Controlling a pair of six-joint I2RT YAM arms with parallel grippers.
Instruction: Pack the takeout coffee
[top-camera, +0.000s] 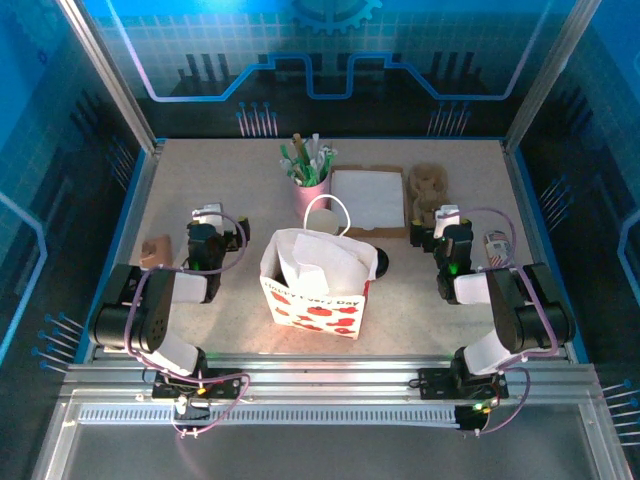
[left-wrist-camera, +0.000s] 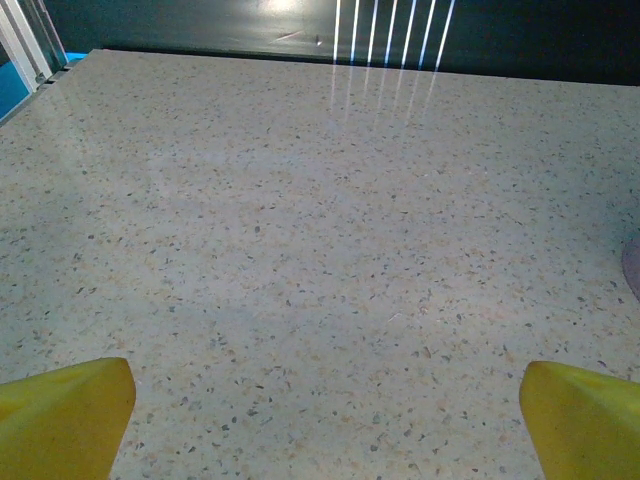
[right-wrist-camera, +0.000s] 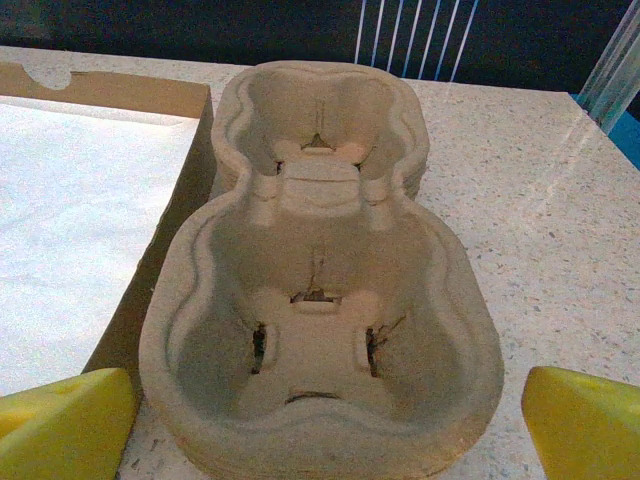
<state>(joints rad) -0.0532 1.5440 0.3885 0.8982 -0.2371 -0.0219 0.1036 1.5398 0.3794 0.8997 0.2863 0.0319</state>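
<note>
The takeout coffee is hidden; white paper shapes fill the mouth of the white bag (top-camera: 315, 300) with red tomato prints at the table's middle. My left gripper (top-camera: 208, 216) stands open left of the bag. Its yellow fingertips (left-wrist-camera: 60, 415) are wide apart over bare speckled tabletop (left-wrist-camera: 300, 220). My right gripper (top-camera: 447, 216) is open to the right of the bag. In the right wrist view its gripper (right-wrist-camera: 325, 430) sits just short of the near end of a brown pulp cup carrier (right-wrist-camera: 320, 290), with nothing held between the fingers.
A pink cup of green-and-white sticks (top-camera: 310, 170) stands behind the bag. A cardboard tray of white paper (top-camera: 368, 200) lies beside the pulp carrier (top-camera: 428, 185). A black lid (top-camera: 381, 262) rests against the bag's right side. A small brown item (top-camera: 157, 249) lies far left.
</note>
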